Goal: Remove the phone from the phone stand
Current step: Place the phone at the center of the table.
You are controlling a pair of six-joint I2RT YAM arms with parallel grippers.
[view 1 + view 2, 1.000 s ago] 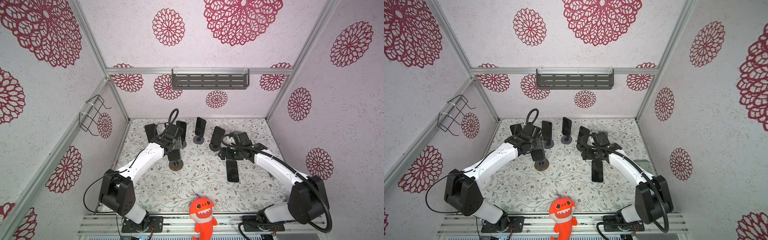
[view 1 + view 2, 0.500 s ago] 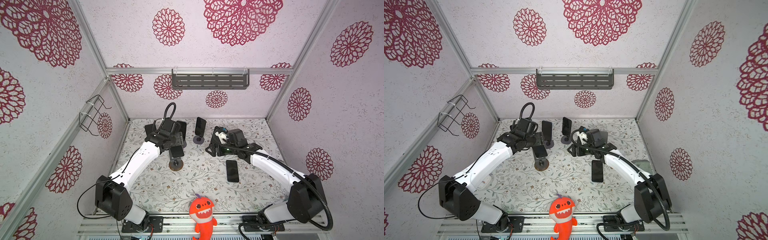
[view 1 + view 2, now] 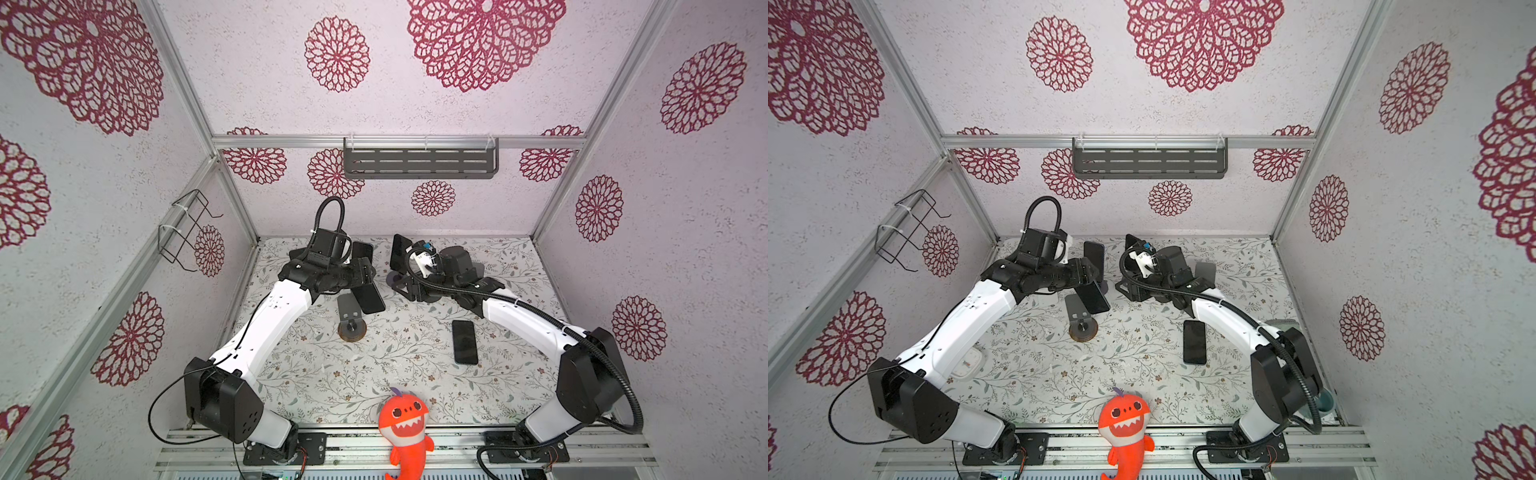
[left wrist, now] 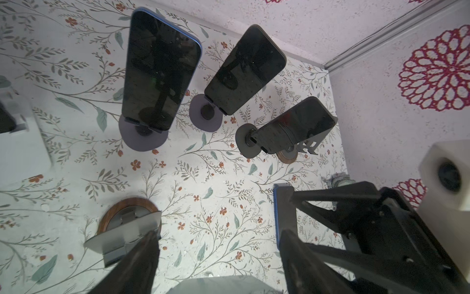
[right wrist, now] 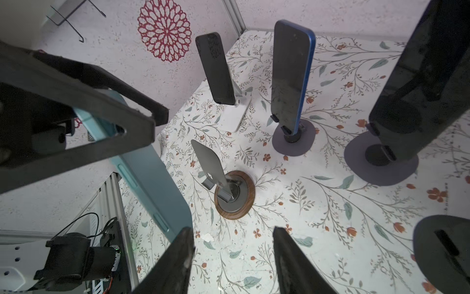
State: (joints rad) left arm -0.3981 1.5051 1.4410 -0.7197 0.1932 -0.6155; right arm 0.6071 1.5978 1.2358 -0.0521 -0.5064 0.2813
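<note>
Now I count four phones (image 4: 160, 68) on stands (image 4: 143, 138), one flat phone (image 3: 464, 341) on the desk (image 3: 374, 374), one teal-backed phone (image 5: 152, 183) clamped in my left jaws; right jaws apart.

Orange shark plush (image 3: 405, 428) at frt; grey shelf (image 3: 419, 163) at bk.

In a top view, the left gripper (image 3: 1090, 279) clamps the upper end of a dark phone (image 3: 1096, 298), which hangs tilted against the bare plate of a wood-rimmed phone stand (image 3: 1082, 329). A second phone (image 3: 1195, 341) lies flat on the floral desk (image 3: 1050, 374), well apart from that stand. An orange shark plush (image 3: 1125, 419) sits at the front edge.
</note>
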